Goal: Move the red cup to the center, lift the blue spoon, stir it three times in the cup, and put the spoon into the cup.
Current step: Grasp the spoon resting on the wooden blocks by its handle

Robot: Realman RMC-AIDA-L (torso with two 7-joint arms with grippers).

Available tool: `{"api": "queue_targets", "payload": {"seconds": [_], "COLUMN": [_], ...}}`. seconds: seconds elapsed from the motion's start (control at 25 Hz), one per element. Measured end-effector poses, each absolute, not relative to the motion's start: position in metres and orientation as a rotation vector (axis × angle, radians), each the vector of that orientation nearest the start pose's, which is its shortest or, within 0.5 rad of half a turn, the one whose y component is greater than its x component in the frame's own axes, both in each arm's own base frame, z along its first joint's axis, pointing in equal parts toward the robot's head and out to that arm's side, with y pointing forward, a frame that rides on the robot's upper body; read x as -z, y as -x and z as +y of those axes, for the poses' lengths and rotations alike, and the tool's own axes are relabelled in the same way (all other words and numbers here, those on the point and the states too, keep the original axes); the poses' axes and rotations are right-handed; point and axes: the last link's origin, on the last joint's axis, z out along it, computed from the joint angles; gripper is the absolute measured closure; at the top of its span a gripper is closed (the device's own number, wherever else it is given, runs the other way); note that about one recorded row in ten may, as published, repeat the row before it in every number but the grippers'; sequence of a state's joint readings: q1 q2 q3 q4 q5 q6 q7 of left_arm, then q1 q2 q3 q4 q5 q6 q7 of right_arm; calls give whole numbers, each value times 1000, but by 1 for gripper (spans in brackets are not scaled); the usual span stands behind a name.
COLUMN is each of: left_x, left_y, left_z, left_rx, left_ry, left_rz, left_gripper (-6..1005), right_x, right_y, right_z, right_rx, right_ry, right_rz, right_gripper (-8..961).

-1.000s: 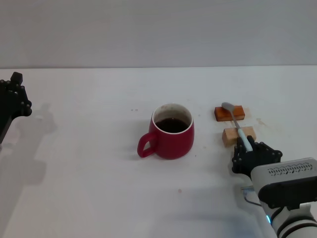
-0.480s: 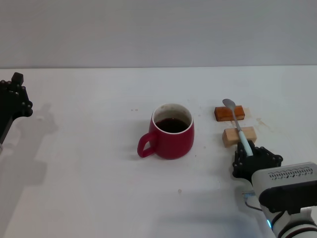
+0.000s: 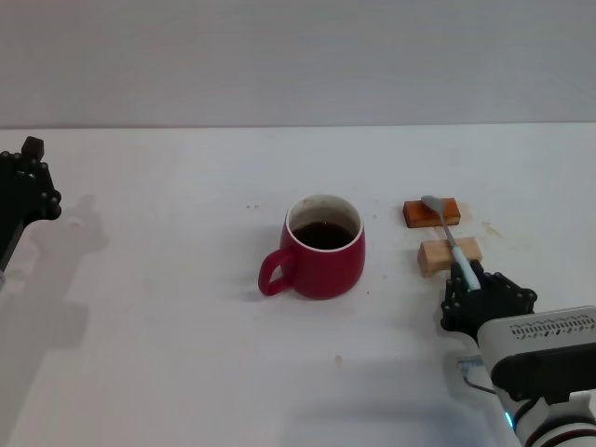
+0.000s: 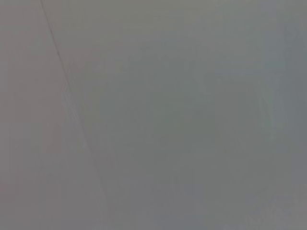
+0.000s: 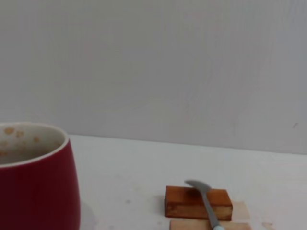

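Note:
The red cup (image 3: 321,256) stands mid-table with dark liquid inside and its handle toward my left; the right wrist view shows its side (image 5: 33,177). The blue spoon (image 3: 449,237) stretches over two wooden blocks to the cup's right, its grey bowl over the far block (image 5: 206,201). My right gripper (image 3: 470,289) is shut on the pale-blue handle end, on the near side of the blocks. My left gripper (image 3: 23,186) sits parked at the table's far left edge.
A dark orange block (image 3: 414,214) and a lighter wooden block (image 3: 430,256) lie one behind the other under the spoon. The white table (image 3: 168,326) meets a grey wall behind. The left wrist view shows only a plain grey surface.
My right gripper has drawn back slightly toward me with the spoon; the spoon's bowl rose a little, then dropped again. Cup and left arm have not moved.

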State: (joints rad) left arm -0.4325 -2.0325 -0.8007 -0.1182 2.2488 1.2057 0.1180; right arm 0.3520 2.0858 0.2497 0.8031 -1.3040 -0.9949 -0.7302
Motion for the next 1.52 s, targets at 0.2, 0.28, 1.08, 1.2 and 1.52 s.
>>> {"api": "queue_targets", "payload": {"seconds": [0.2, 0.28, 1.08, 1.2, 1.52], "left_x": [-11, -11, -12, -12, -12], "left_y": [345, 345, 346, 346, 347], "left_z": [329, 329, 328, 327, 327], "left_rx": [444, 442, 442, 442, 440], "left_ry": [1617, 1617, 1615, 1615, 1615], "left_rz": [-256, -258, -256, -256, -258], "left_gripper": [998, 998, 998, 998, 998], "right_x": [127, 127, 122, 120, 120], "right_y": [-264, -264, -262, -261, -262], "right_z": [266, 266, 265, 264, 263], "right_rx": [-373, -375, -395, -402, -400], "right_ry": [1739, 1740, 1712, 1710, 1707], "right_rz": [721, 721, 690, 676, 679], "right_gripper": [785, 785, 786, 787, 788]}}
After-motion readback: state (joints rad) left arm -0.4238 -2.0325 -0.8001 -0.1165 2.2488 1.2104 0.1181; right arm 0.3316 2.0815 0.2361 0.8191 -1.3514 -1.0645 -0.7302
